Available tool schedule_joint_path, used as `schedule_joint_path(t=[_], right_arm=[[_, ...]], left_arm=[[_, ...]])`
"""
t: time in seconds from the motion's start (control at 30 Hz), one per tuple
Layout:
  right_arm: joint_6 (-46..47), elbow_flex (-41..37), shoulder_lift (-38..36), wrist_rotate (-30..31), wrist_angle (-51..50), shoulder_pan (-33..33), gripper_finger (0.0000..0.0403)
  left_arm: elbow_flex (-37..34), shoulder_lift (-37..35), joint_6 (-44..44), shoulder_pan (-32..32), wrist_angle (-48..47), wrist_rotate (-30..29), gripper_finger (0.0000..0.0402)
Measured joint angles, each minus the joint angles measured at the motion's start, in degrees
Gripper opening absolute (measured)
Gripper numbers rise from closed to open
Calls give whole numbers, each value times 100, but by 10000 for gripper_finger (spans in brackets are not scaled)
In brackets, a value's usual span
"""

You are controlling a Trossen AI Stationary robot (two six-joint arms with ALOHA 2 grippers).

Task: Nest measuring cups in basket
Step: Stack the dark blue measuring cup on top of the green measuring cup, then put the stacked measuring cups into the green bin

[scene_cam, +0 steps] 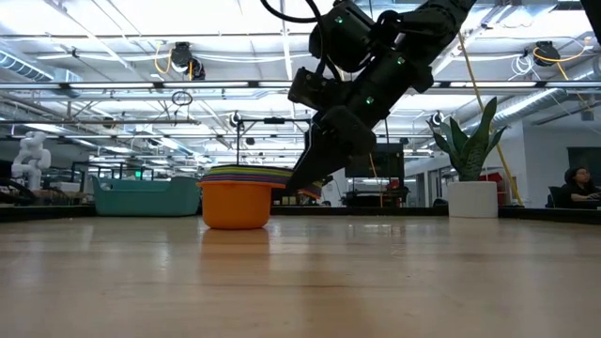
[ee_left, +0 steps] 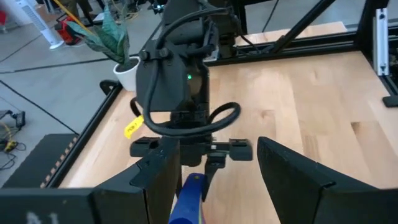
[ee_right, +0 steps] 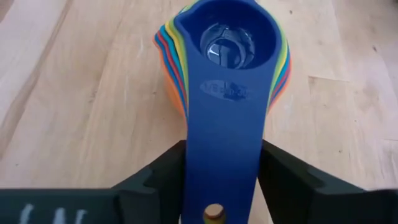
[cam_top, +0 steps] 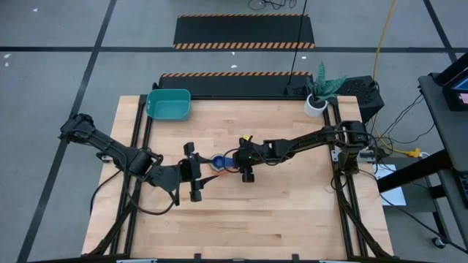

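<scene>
The measuring cups (ee_right: 227, 56) are nested in one stack, dark blue on top and orange outermost (scene_cam: 235, 205). The stack stands on the table's middle (cam_top: 219, 162). My right gripper (ee_right: 224, 168) reaches in from the table's right (cam_top: 238, 161) and is shut on the stacked handles. My left gripper (ee_left: 217, 180) is open, just left of the stack (cam_top: 195, 174). A blue bit of the cups (ee_left: 189, 199) shows between its fingers; I see no touch. The teal basket (cam_top: 170, 104) sits at the far left of the table. My right gripper pinches the stacked handles (ee_right: 224, 149) between its two fingers, one finger (ee_right: 165, 177) on each long side. It comes from the table's right, slanting down (scene_cam: 315, 174), and its fingers lie along the handles. The stack stands upright with the orange cup's bottom (scene_cam: 235, 225) on the table.
A white plant pot (cam_top: 316, 104) stands at the far right corner of the table. Black frame rails (cam_top: 139, 139) run along the table's left and right sides. Bare wood (cam_top: 278, 212) lies between the stack and the near edge.
</scene>
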Motion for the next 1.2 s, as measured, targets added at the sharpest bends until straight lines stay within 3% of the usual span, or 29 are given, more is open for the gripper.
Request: schedule_joint_path(t=[0.2, 0.5, 0.73, 0.97, 1.2], right_arm=[[121, 0, 0, 0, -1, -2, 159], [150, 0, -342, -12, -226, -1, 236], [290, -76, -964, -3, -1142, 21, 272], [715, -1111, -1949, 88, -1119, 28, 269], [998, -2487, -2952, 304, 588, 28, 266]], left_arm=[[0, 0, -211, 276, -76, 76, 218], [0, -2, -258, 637, -578, 211, 218], [0, -2, -260, 804, -651, 369, 218], [42, -4, -562, 1122, -566, 923, 218], [48, 99, -484, 1605, -461, 1039, 218]])
